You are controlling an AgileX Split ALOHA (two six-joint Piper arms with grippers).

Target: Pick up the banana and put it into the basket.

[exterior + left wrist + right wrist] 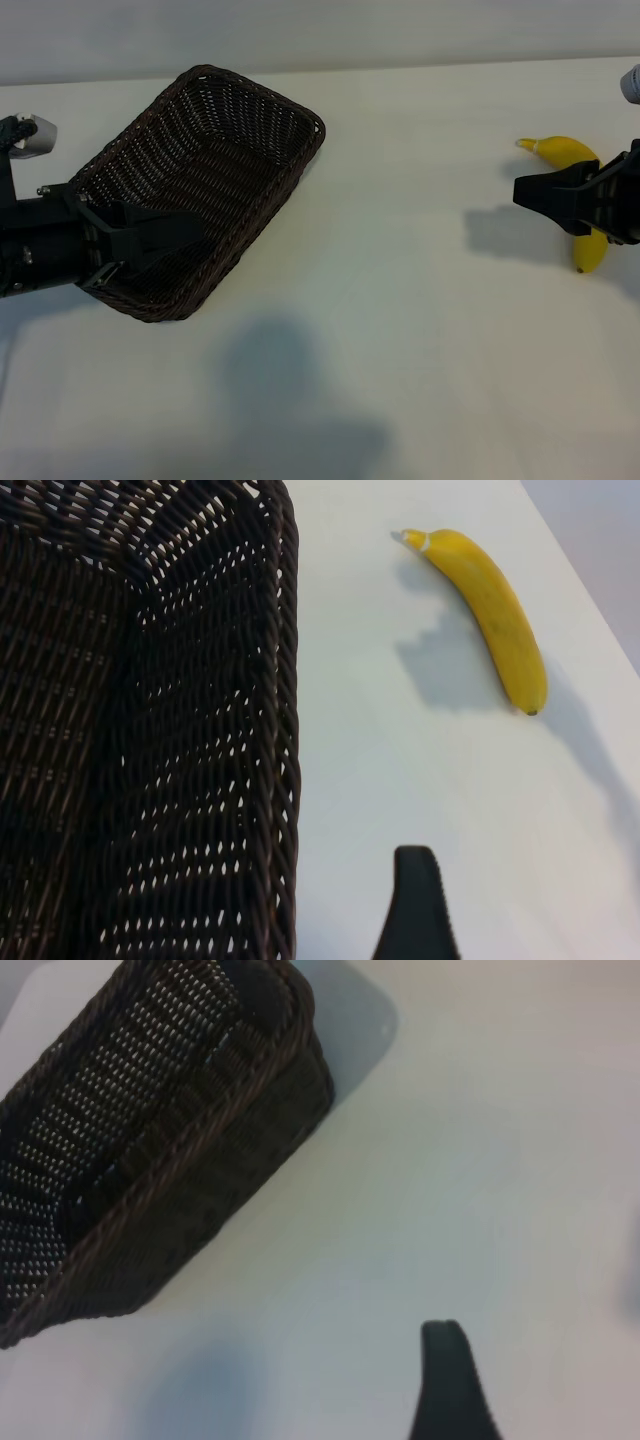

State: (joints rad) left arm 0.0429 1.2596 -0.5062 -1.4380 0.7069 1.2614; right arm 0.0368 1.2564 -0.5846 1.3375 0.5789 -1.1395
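The dark-brown wicker basket (215,150) lies on the white table at the left. My left gripper (170,240) hovers open over its near wall. One of its fingers (418,910) shows outside the rim (288,730), apart from it; the other finger is lost against the dark weave. The yellow banana (568,150) lies at the far right, and the left wrist view shows the whole banana (495,610). My right gripper (537,195) hangs open above the banana's middle and covers it. One right finger (452,1385) shows over bare table, with nothing beside it.
The right wrist view takes in the basket (190,1160) from across the table. A wide stretch of white table (400,250) separates basket and banana. The table's far edge (420,66) meets a grey wall. Shadows fall on the front of the table.
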